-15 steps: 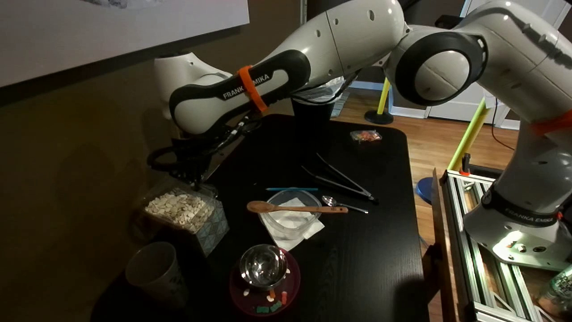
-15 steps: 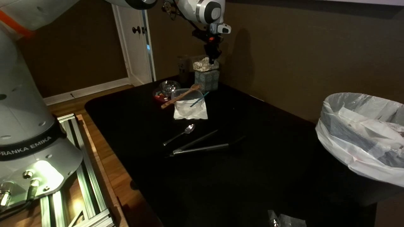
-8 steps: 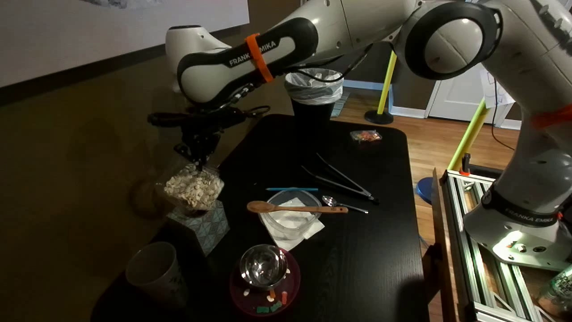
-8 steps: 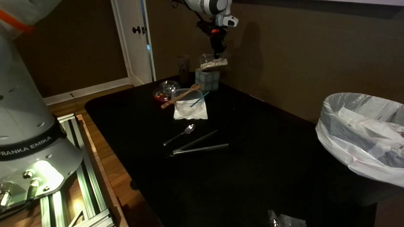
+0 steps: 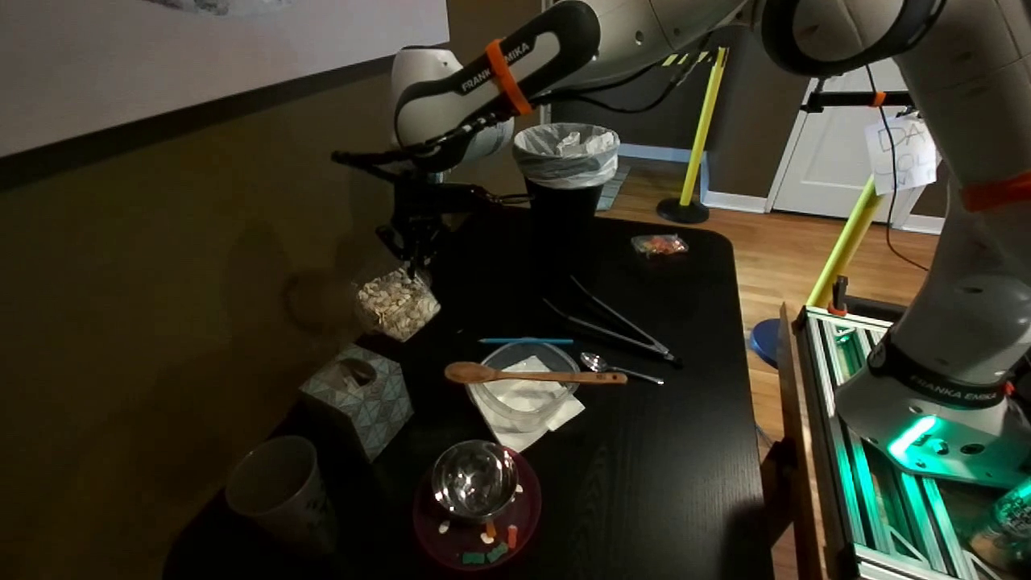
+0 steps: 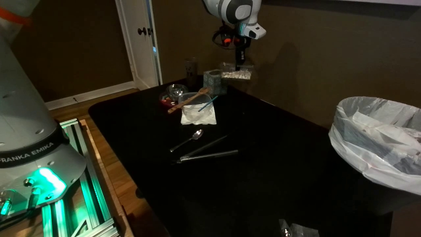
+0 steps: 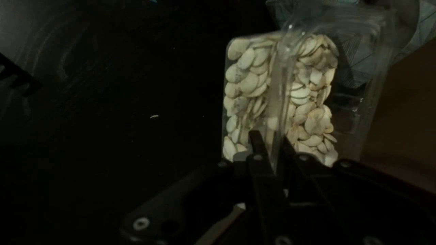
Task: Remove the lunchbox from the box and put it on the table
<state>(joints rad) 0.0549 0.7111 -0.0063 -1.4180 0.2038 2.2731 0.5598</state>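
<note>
The lunchbox is a clear plastic container of pale seeds, held in the air in both exterior views [image 5: 397,304] [image 6: 236,75]. My gripper [image 5: 414,270] [image 6: 238,67] is shut on one wall of it. In the wrist view the fingertips [image 7: 270,137] pinch that clear wall, and the lunchbox [image 7: 315,98] hangs below them. The box, a pale grey-teal patterned cube with an opening on top [image 5: 366,403] [image 6: 214,83], stands on the black table [image 5: 644,467] [image 6: 263,184]. The lunchbox is off the box and beside it, above the table's wall-side edge. Part of the box [image 7: 425,17] shows at the wrist view's upper right.
A clear bowl [image 5: 523,415] with a wooden spoon [image 5: 540,376] across it stands on napkins. A blue straw [image 5: 527,341], metal spoon [image 5: 620,368] and tongs [image 5: 620,322] lie near it. A red plate with a metal bowl [image 5: 475,482], a cup [image 5: 278,491] and a bin [image 5: 566,161] stand around.
The lunchbox was on top of the box. My gripper has lifted it and carried it off toward the bin side, uncovering the box's top opening. The base light turned from white to green.
</note>
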